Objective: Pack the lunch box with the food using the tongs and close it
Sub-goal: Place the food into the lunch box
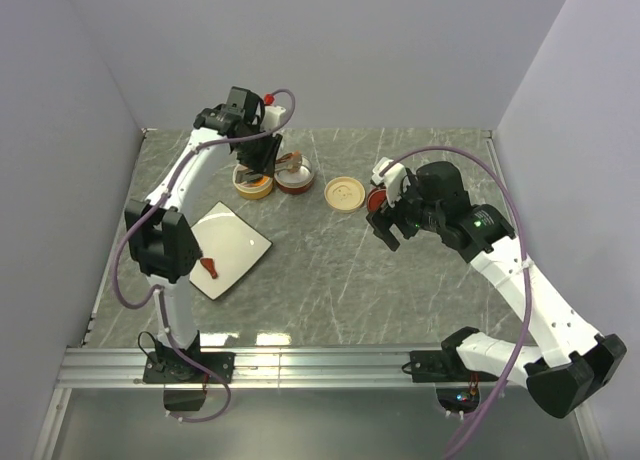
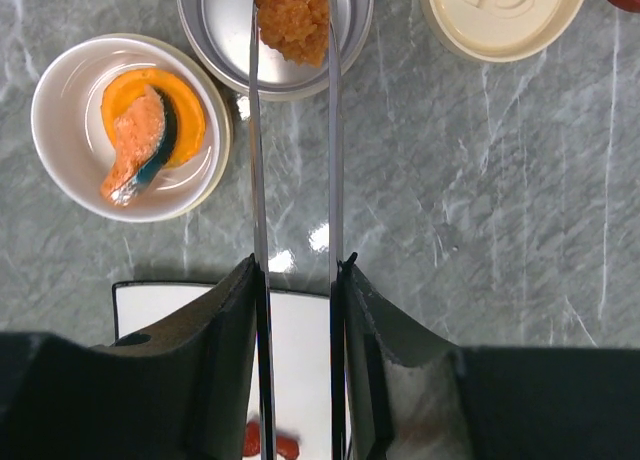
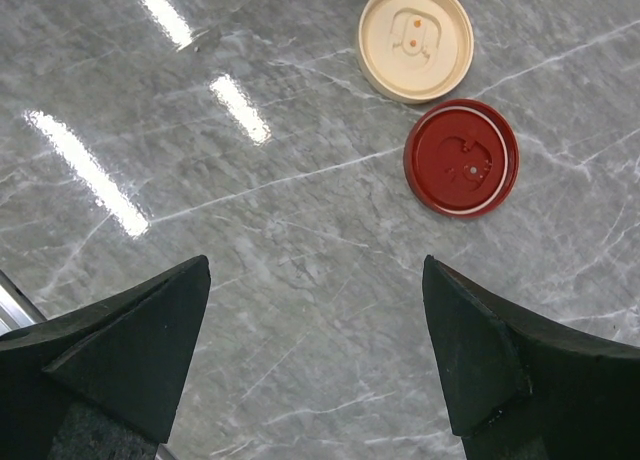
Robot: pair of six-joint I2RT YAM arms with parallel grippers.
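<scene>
Silver tongs point(image 2: 258, 180) gripped btwn left fingers point(image 2: 215, 365), pinching brown food point(image 2: 293, 18) over tub point(image 2: 222, 35); right fingers point(image 3: 130, 350) wide.

The table point(image 3: 300, 230) was grey with pale marble veins. I saw a cream lid point(image 3: 415, 40), a dark red lid point(image 3: 461, 158), a white plate point(image 1: 240, 242), and a scrap point(image 1: 209, 268) that looked red.

The whole table point(image 1: 400, 280) is taken in from high above and behind its near edge, with the view facing down and forward to the far edge. The left wrist view is held close over the far left part and directed down at a slant along the tongs point(image 2: 255, 180) at the cream tub point(image 2: 70, 90) and the steel-lined tub point(image 2: 225, 30). The right wrist view is set higher, right of the middle. The cream lid point(image 3: 415, 40) is shared by all three views.
</scene>
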